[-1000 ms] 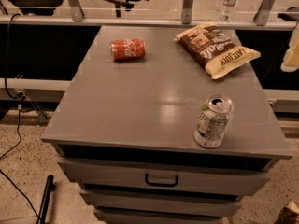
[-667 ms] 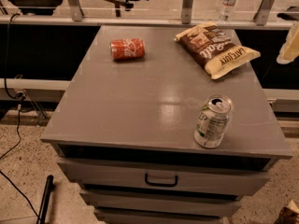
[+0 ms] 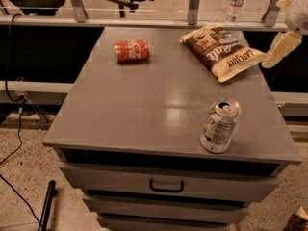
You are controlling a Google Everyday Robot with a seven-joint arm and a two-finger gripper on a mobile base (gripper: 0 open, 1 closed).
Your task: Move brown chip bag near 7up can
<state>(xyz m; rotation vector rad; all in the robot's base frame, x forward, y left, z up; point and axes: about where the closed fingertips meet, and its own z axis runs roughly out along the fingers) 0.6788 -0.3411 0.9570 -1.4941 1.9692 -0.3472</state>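
Pale gripper [image 3: 283, 46] at the upper right edge of the frame

Only a small part of the robot shows, cut off by the right border. A smooth, rounded white casing sits uppermost. Below it a flat, cream-yellow piece with straight edges narrows to a blunt lower-left end. A smaller cream-yellow bit shows at the casing's upper left. The surfaces look plain and matte.

Warm, dimmish light from overhead, w/ soft glare mid tabletop [image 3: 144, 105]. Short shadow hugs the 7up can [image 3: 220, 125]. Gripper [image 3: 281, 46] at far right edge, just off the tabletop, lit pale.
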